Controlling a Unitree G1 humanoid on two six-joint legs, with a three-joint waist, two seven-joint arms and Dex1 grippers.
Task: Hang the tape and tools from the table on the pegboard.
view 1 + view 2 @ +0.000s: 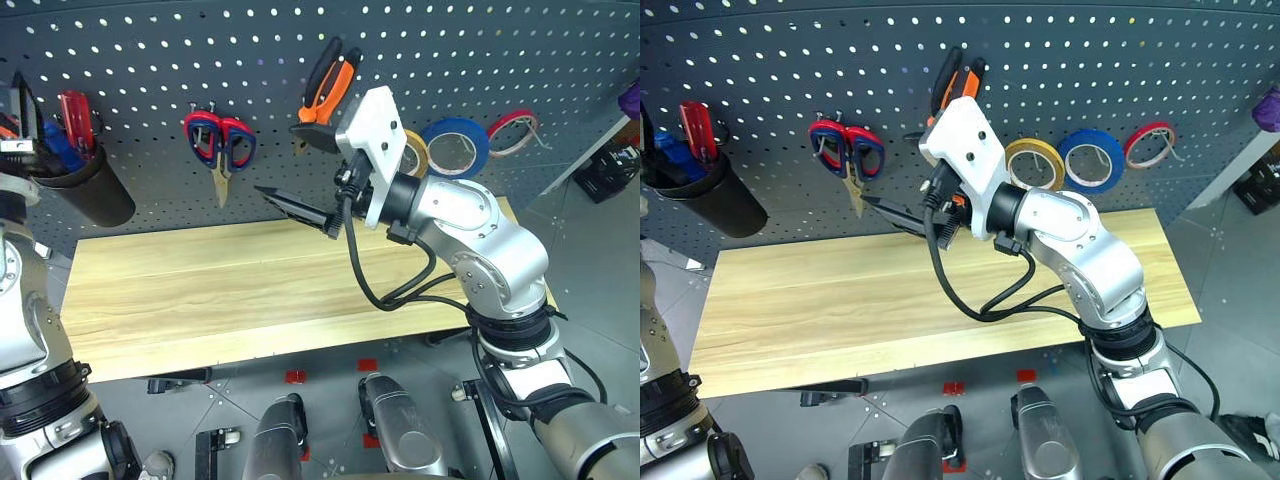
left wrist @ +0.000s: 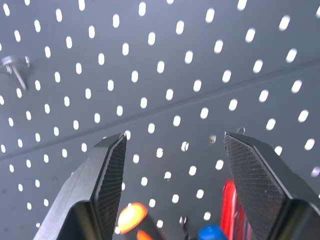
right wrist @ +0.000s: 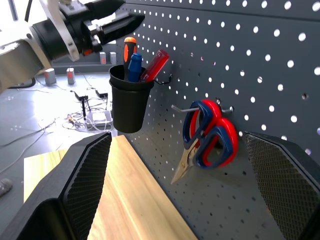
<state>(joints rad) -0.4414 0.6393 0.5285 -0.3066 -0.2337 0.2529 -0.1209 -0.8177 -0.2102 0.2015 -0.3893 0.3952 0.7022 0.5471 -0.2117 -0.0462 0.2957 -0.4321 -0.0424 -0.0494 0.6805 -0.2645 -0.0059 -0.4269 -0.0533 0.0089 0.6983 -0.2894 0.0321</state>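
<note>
The pegboard (image 1: pixel 130 50) carries the orange-and-black pliers (image 1: pixel 330 85) on a hook. Scissors (image 3: pixel 207 135) with overlapping red and dark-blue handles hang on another; I cannot tell them apart. The yellow-tan tape (image 1: pixel 1035 163) hangs further right. The blue-handled screwdriver (image 3: pixel 134 65) stands in a black cup (image 3: pixel 127 102) on the board. My left gripper (image 2: pixel 175 140) is open just above that cup, holding nothing. My right gripper (image 1: pixel 275 158) is open over the table (image 1: pixel 200 290), its fingers pointing at the scissors.
An orange screwdriver (image 3: pixel 129 47) and a red one (image 3: pixel 155 62) share the cup. A blue roll (image 1: pixel 1092 158) and a red-rimmed roll (image 1: pixel 1150 145) hang right of the tape. A free hook (image 2: pixel 15 72) sticks out of the board near my left gripper.
</note>
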